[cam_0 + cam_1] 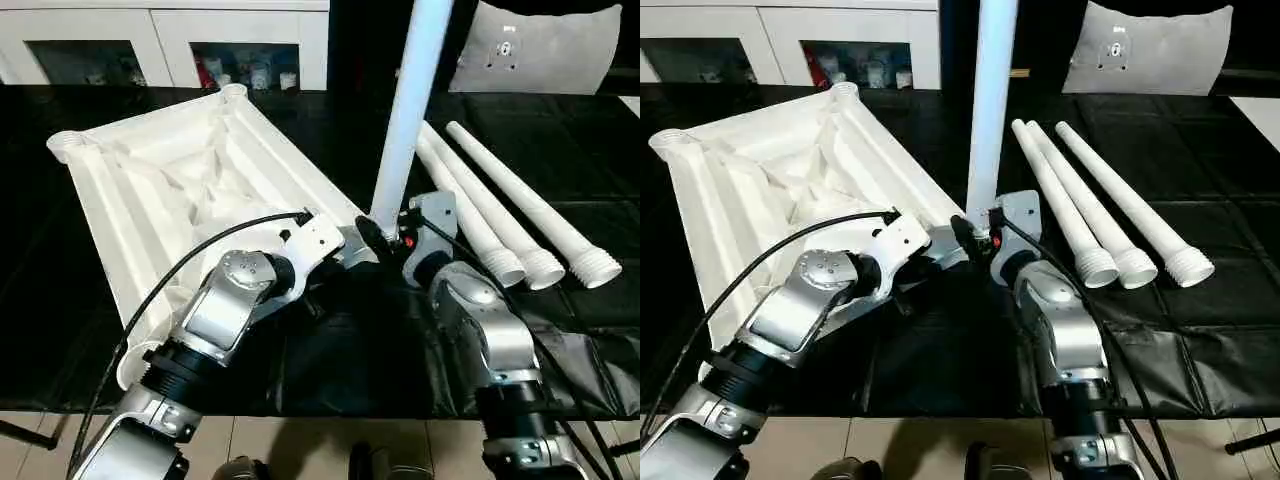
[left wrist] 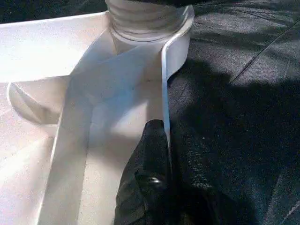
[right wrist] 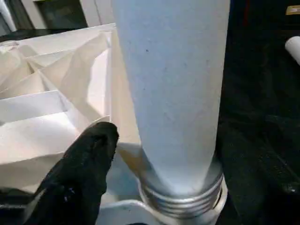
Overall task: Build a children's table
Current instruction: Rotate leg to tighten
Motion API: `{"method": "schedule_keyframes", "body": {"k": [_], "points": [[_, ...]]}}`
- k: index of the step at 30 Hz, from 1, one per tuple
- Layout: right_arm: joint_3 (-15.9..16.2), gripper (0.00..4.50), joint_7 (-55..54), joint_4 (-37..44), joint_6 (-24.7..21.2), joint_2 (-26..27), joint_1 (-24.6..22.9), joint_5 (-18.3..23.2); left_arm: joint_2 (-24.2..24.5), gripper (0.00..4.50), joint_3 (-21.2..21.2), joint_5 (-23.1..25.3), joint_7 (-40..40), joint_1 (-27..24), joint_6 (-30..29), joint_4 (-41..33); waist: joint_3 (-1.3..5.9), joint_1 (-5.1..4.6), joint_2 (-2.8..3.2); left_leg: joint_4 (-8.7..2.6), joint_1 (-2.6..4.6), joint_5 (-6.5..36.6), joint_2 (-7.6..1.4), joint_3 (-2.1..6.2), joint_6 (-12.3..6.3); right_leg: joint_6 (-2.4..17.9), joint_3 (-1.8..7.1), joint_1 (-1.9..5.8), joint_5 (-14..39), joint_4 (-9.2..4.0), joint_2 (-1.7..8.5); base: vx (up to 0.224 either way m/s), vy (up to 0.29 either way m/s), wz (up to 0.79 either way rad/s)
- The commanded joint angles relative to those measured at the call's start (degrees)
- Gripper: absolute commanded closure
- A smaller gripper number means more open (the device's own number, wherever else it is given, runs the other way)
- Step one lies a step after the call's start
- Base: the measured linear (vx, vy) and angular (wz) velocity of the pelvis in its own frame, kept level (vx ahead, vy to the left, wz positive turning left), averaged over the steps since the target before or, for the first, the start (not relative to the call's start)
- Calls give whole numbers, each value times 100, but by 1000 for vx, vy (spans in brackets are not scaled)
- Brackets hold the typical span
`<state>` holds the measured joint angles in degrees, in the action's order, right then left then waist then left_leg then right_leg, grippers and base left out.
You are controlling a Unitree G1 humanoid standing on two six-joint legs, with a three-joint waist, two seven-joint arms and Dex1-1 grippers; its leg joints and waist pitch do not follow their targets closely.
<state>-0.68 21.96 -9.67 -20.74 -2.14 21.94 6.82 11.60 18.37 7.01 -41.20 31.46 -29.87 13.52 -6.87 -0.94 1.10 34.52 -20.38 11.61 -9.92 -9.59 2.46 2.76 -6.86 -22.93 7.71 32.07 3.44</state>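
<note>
The children's table top lies upside down on the black cloth, its ribbed underside facing up. One white leg stands upright in the near right corner socket, its thread partly showing above the socket. Three more legs lie side by side to the right. My left gripper is shut on the top's rim right beside that socket. My right gripper sits at the base of the upright leg, open, with one black finger standing a little apart from the leg.
The black cloth covers the work surface up to its near edge, with floor below. A white cabinet stands at the back left and a grey cushion at the back right.
</note>
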Motion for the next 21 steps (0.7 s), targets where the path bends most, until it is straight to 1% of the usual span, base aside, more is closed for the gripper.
{"method": "schedule_keyframes", "body": {"k": [1, 2, 3, 4, 5, 6, 7, 8, 10, 11, 12, 13, 14, 15, 16, 17, 19, 21], "points": [[342, 65, 542, -89, -153, -77, -248, 187, 67, 450, 88, -82, -213, 106, 398, -368, 489, 25, 30, -383, 1, 917, -296, 146, -501, 748, 339, 342, 2216, -435, 527, 0, 0, 0], [325, 39, 752, 3, -76, -235, -309, 236, 181, 450, 93, -114, -349, 65, 496, -354, 502, 32, 33, -377, -5, 879, -296, 146, -522, 777, 344, 353, 2144, -428, 534, 0, 0, 0], [322, 39, 776, 13, -66, -257, -316, 240, 195, 450, 93, -117, -363, 61, 508, -349, 506, 39, 28, -375, -11, 832, -299, 137, -542, 805, 354, 357, 2063, -411, 532, 0, 0, 0], [288, 39, 1137, 131, 119, -524, -397, 321, 373, 450, 109, -151, -574, 10, 761, -285, 514, 65, 28, -369, -18, 798, -291, 141, -570, 795, 349, 372, 2015, -409, 529, 0, 0, 0], [290, 18, 1383, 208, 189, -678, -445, 401, 460, 450, 118, -180, -694, -17, 850, -262, 519, 59, 28, -365, -23, 756, -292, 129, -599, 816, 364, 367, 1954, -396, 530, 0, 0, 0], [290, 18, 1383, 208, 189, -678, -445, 401, 460, 450, 118, -180, -694, -17, 850, -262, 516, 75, 31, -367, -19, 734, -295, 133, -612, 835, 358, 366, 1932, -394, 529, 0, 0, 0], [326, 3, 1739, 312, 223, -954, -514, 462, 590, 450, 131, -218, -867, -57, 977, -232, 519, 99, 28, -367, -26, 691, -300, 128, -653, 862, 355, 367, 1888, -391, 529, 0, 0, 0], [335, 3, 1928, 325, 304, -1111, -539, 458, 678, 450, 151, -260, -1029, -84, 1141, -219, 520, 109, 27, -365, -26, 672, -304, 131, -655, 867, 356, 375, 1870, -380, 528, 0, 0, 0], [325, 3, 2249, 327, 413, -1370, -568, 465, 828, 450, 177, -314, -1261, -123, 1331, -202, 516, 137, 33, -370, -8, 740, -314, 123, -664, 883, 364, 355, 1889, -381, 524, 0, 0, 0], [274, 3, 2644, 280, 517, -1696, -551, 499, 1012, 450, 212, -403, -1610, -173, 1753, -134, 533, 144, 34, -366, -9, 753, -312, 124, -662, 914, 362, 365, 1886, -379, 523, 0, 0, 0], [266, 3, 2706, 271, 531, -1744, -547, 507, 1038, 450, 216, -421, -1665, -180, 1811, -122, 536, 165, 40, -362, 2, 781, -310, 125, -670, 911, 359, 361, 1912, -389, 529, 0, 0, 0], [231, 3, 2910, 205, 616, -1914, -504, 521, 1150, 450, 246, -442, -1833, -198, 1936, -60, 531, 180, 33, -366, -1, 755, -322, 116, -656, 923, 373, 357, 1881, -375, 534, 0, 0, 0], [223, 3, 2955, 180, 642, -1962, -486, 519, 1190, 450, 262, -433, -1877, -199, 1998, -35, 531, 197, 43, -369, 11, 756, -329, 115, -650, 932, 371, 346, 1877, -375, 527, 0, 0, 0], [247, 3, 3099, 140, 707, -2079, -446, 521, 1252, 450, 277, -461, -2014, -196, 2080, 12, 518, 230, 31, -375, 14, 757, -335, 106, -627, 947, 380, 337, 1880, -373, 528, 0, 0, 0], [282, 3, 3237, 118, 765, -2174, -415, 528, 1304, 450, 289, -498, -2150, -193, 2170, 49, 530, 260, 34, -374, 27, 764, -336, 109, -610, 959, 375, 340, 1901, -369, 530, 0, 0, 0], [282, 3, 3237, 118, 765, -2174, -415, 528, 1304, 450, 289, -498, -2150, -193, 2170, 49, 530, 266, 30, -374, 25, 751, -335, 107, -599, 969, 378, 343, 1879, -363, 528, 0, 0, 0], [400, 3, 3741, 73, 814, -2398, -336, 657, 1419, 450, 334, -557, -2462, -158, 2417, 175, 529, 287, 23, -376, 23, 726, -335, 105, -615, 1001, 380, 347, 1812, -352, 530, 0, 0, 0], [510, 3, 4025, 33, 868, -2508, -308, 686, 1458, 450, 350, -582, -2587, -129, 2531, 237, 522, 293, 26, -375, 22, 763, -339, 100, -644, 1001, 383, 350, 1811, -357, 530, 0, 0, 0]]}}
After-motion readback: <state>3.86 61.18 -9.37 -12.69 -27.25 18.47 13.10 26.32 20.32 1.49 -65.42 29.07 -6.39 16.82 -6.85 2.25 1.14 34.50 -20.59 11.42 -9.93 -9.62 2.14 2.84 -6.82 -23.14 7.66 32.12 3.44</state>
